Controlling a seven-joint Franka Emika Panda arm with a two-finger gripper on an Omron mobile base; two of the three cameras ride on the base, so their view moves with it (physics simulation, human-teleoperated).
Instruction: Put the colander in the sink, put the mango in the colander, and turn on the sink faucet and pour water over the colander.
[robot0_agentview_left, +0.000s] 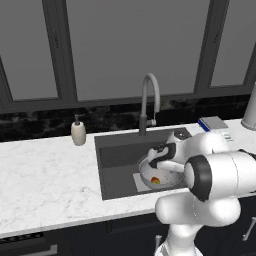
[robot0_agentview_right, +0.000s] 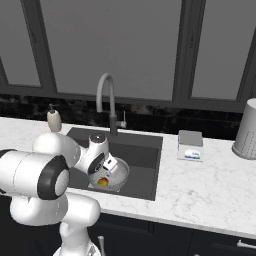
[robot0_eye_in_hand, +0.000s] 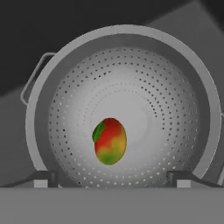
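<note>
Directly above the colander (robot0_eye_in_hand: 122, 105), the gripper (robot0_eye_in_hand: 112, 177) hangs with its fingers spread wide, holding nothing. The mango (robot0_eye_in_hand: 110, 141) lies loose on the colander's perforated floor, clear of both fingertips. The colander sits inside the sink (robot0_agentview_left: 117, 150), with the sink faucet (robot0_agentview_left: 149, 102) arching behind it.

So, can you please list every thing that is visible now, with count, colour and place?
colander: one, light grey, in the sink
mango: one, red, orange and green, lying in the colander
sink: one, dark grey, set in the counter
sink faucet: one, grey, behind the sink, no water running
soap dispenser: one, beige, on the counter left of the sink
counter: one, white marble
small box: one, grey, right of the sink
grey canister: one, far right on the counter
gripper: one, open, above the colander
</note>
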